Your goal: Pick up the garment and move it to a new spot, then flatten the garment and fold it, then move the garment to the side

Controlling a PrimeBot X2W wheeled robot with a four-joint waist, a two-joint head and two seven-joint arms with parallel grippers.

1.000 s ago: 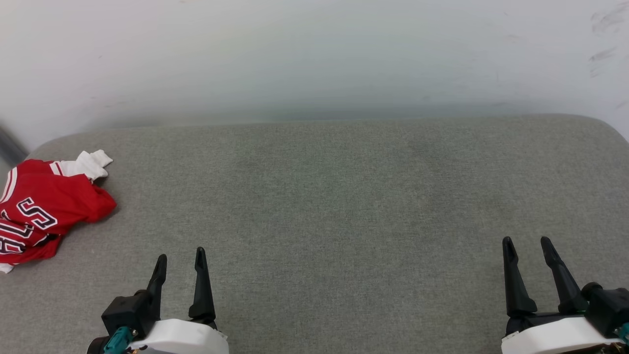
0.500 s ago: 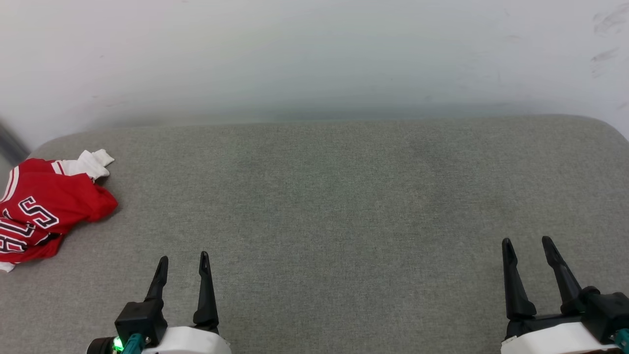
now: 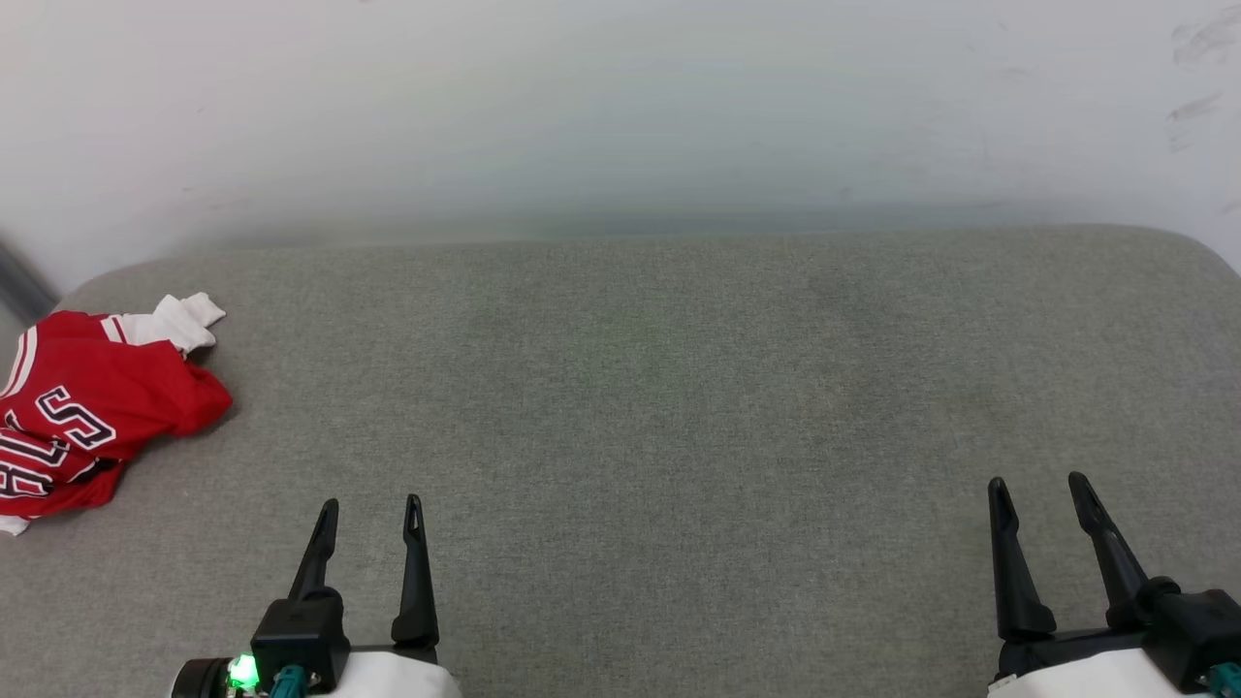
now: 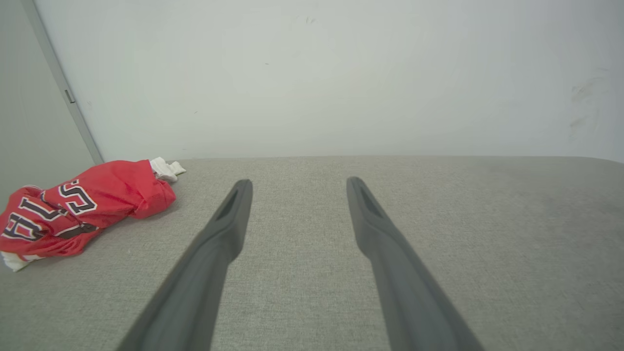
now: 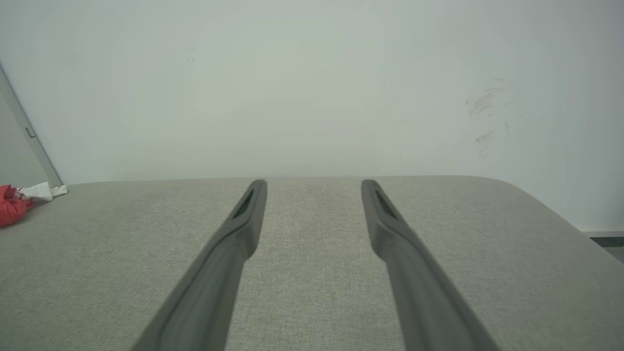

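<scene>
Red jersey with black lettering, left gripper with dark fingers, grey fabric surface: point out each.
Red jersey with black lettering (image 3: 160, 393), head view, red cloth right of the letters.
Left gripper (image 3: 372, 502), head view, midway between its fingertips.
Grey fabric surface (image 3: 679, 407), head view, bare middle.

**Grey cushion against a scuffed white wall**

A grey woven-fabric surface (image 3: 659, 388) with rounded far corners spreads across the head view and meets a white wall (image 3: 620, 107) along its 12 o'clock edge. Dark scuff marks (image 3: 1197, 44) smudge the wall toward 2 o'clock. At 9 o'clock in the left wrist view, a slanting grey strip (image 4: 84, 129) bearing a small fitting (image 4: 70, 96) runs up the wall. In the right wrist view, a pale baseboard (image 5: 602, 232) shows at 4 o'clock.
</scene>
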